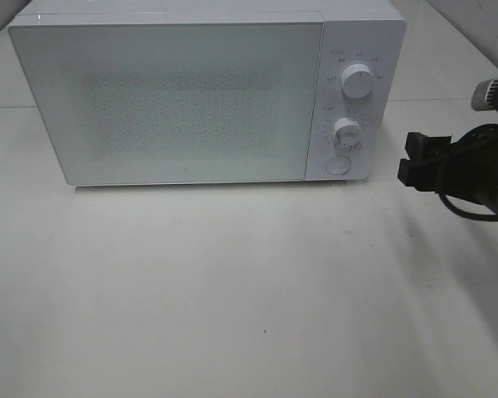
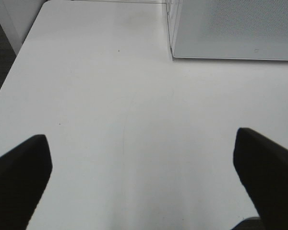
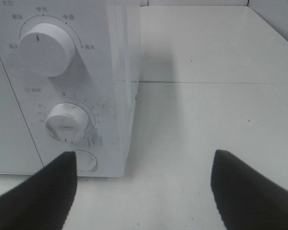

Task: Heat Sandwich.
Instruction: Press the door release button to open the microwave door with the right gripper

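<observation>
A white microwave [image 1: 191,99] is set on the far part of the counter [image 1: 232,290], its door shut. The right tool [image 1: 415,162] is held open and empty, right of the lower knob [image 1: 346,129]. The left tool [image 2: 141,139] is spread wide above the counter, near-left of the microwave. Where the sandwich lies cannot be told.

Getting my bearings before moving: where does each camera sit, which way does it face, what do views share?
Exterior high: above, looking down on the microwave front and table; only the right claw shows, at right.
Left wrist: on the left arm, looking past the open left claw over the table to the microwave's door corner.
Right wrist: on the right arm, looking past its open claw at the upper knob, lower knob and round button.
Shared: exterior high and right wrist both show those controls.
</observation>
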`<state>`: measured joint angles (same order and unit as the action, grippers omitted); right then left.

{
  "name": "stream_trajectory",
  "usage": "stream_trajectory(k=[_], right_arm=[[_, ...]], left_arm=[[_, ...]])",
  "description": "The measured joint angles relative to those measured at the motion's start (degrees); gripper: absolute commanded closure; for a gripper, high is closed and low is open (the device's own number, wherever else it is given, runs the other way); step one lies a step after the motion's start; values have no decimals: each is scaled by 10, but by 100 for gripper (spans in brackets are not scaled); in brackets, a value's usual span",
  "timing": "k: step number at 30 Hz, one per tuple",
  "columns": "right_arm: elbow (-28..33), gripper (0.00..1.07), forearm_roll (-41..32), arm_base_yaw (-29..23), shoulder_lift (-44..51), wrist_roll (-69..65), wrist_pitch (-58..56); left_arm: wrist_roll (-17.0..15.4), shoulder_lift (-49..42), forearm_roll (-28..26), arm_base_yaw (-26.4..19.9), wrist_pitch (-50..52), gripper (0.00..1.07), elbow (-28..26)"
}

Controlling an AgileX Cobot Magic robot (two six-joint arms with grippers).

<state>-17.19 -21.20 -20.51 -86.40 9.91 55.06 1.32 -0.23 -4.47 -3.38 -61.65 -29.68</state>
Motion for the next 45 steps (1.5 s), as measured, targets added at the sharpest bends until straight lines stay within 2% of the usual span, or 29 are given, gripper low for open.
stream_trajectory(k=[1,3,11,20,31,37,42,43,45], right_arm=[[0,32,0,0,0,0,0],[1,32,-41,-36,-27,5,29],[-2,32,-115,-132,-104,5,83],[-17,32,-138,-173,-132,5,89],[-17,32,-142,-175,-132,-30,89],[-17,32,-142,-175,-132,-139,89],[-17,32,-142,-175,-132,-299,88],[-17,32,-142,-175,-132,-378,88],[-17,32,-142,-175,-132,-411,88]], left_arm=[[0,0,0,0,0,9,0],[0,0,0,0,0,9,0],[0,0,0,0,0,9,0],[0,0,0,0,0,9,0],[0,0,0,0,0,9,0],[0,0,0,0,0,9,0],[0,0,0,0,0,9,0],[0,0,0,0,0,9,0],[0,0,0,0,0,9,0]])
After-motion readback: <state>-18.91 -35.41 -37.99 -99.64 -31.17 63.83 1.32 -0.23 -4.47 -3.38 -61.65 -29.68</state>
